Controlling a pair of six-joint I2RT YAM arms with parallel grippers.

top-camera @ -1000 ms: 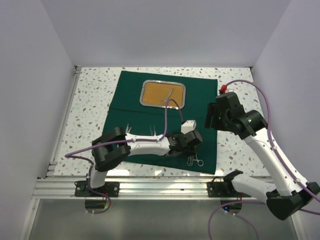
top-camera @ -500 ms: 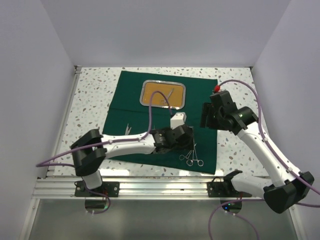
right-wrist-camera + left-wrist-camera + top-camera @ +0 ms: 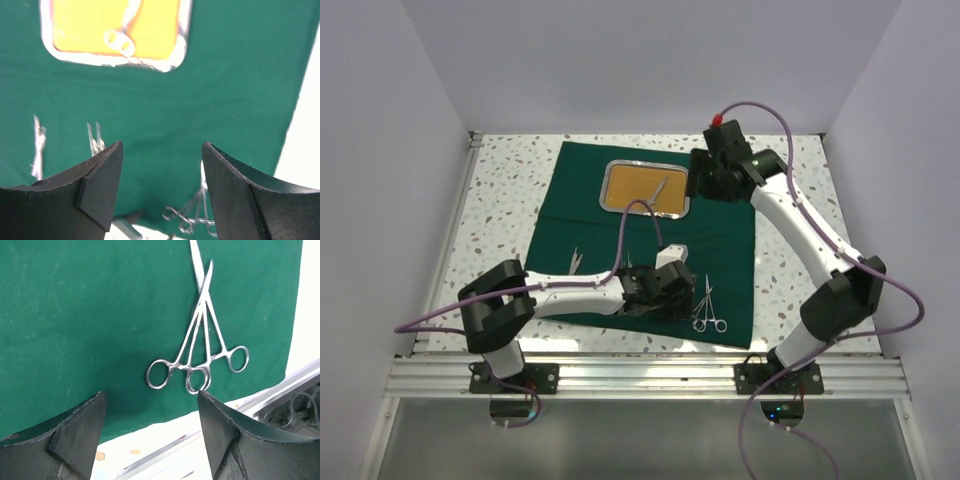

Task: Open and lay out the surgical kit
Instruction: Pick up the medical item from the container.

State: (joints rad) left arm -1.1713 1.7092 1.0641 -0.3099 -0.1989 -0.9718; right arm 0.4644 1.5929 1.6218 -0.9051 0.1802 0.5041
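Observation:
The dark green cloth (image 3: 720, 250) lies spread flat on the table. At its back sits the steel tray (image 3: 628, 186) with an orange floor, and one silver instrument (image 3: 661, 188) lies in it. Two ring-handled instruments (image 3: 708, 311) lie crossed near the cloth's front right corner, sharp in the left wrist view (image 3: 199, 356). Two tweezers (image 3: 575, 260) (image 3: 625, 262) lie on the front left of the cloth. My left gripper (image 3: 684, 287) hovers open and empty just left of the crossed pair (image 3: 151, 396). My right gripper (image 3: 703, 176) is open and empty above the tray's right edge (image 3: 162, 146).
The cloth's front edge and the aluminium rail (image 3: 640, 372) run close in front of the crossed instruments. Speckled tabletop (image 3: 500, 220) shows to the left and right of the cloth. White walls close in three sides. Purple cables (image 3: 640, 215) loop over both arms.
My left gripper opened, left a second ring-handled instrument across the first, and drew back slightly left. My right arm swung from the cloth's right edge up to the tray.

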